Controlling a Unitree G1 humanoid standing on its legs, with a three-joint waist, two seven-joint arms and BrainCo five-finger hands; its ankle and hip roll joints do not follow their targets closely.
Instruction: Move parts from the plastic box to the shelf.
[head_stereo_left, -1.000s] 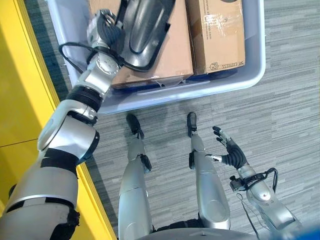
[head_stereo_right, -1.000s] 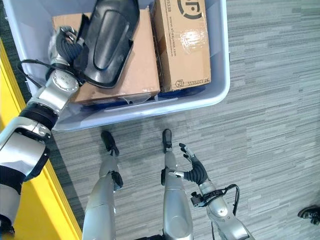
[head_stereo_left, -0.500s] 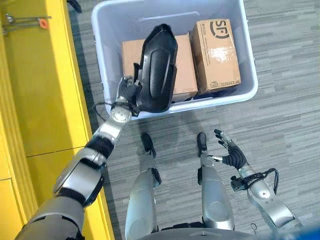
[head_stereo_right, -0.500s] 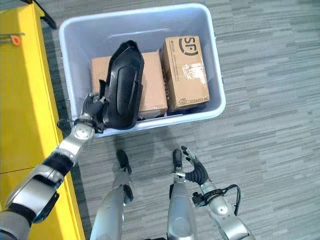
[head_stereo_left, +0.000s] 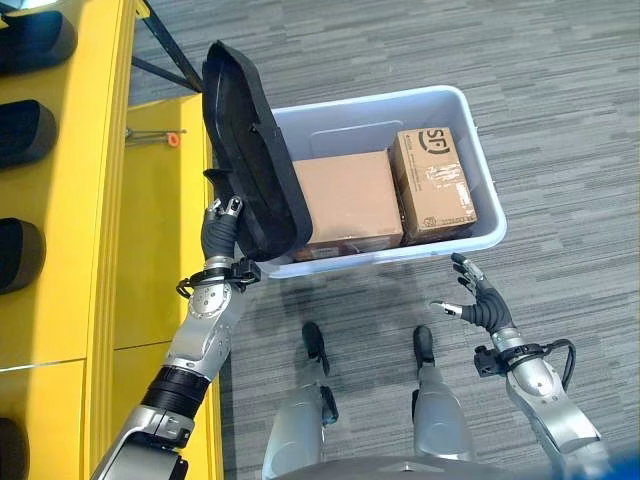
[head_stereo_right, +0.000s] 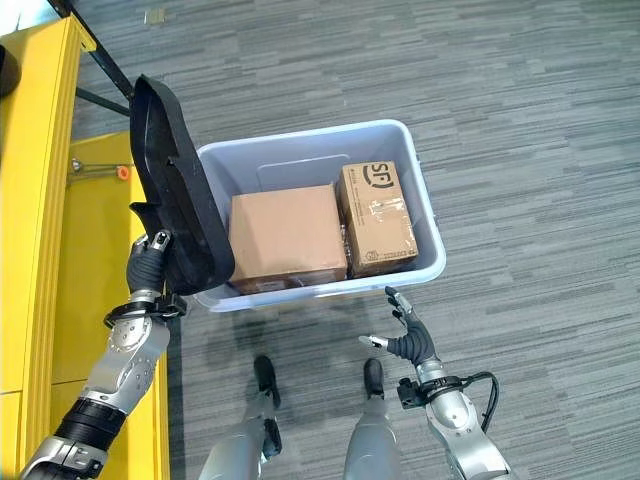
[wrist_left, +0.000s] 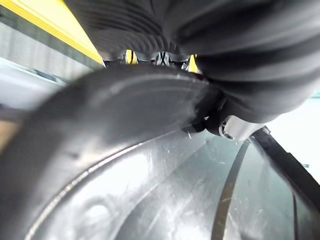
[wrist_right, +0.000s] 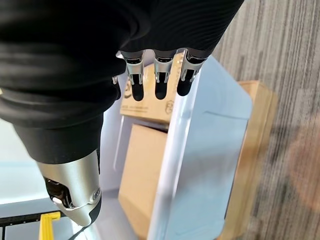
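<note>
One left hand (head_stereo_left: 222, 232) curled round the lower edge of a black moulded part (head_stereo_left: 250, 170), raised upright between the yellow shelf (head_stereo_left: 160, 200) and the plastic box (head_stereo_left: 455, 100). Two cardboard boxes (head_stereo_left: 345, 200) inside that box. Right hand (head_stereo_left: 482, 303) spread, holding nothing, just in front of the box above grey floor (head_stereo_left: 560, 150).

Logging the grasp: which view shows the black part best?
The left eye view: the whole black part stands upright in the left hand. The right eye view matches. The left wrist view shows its surface up close.
</note>
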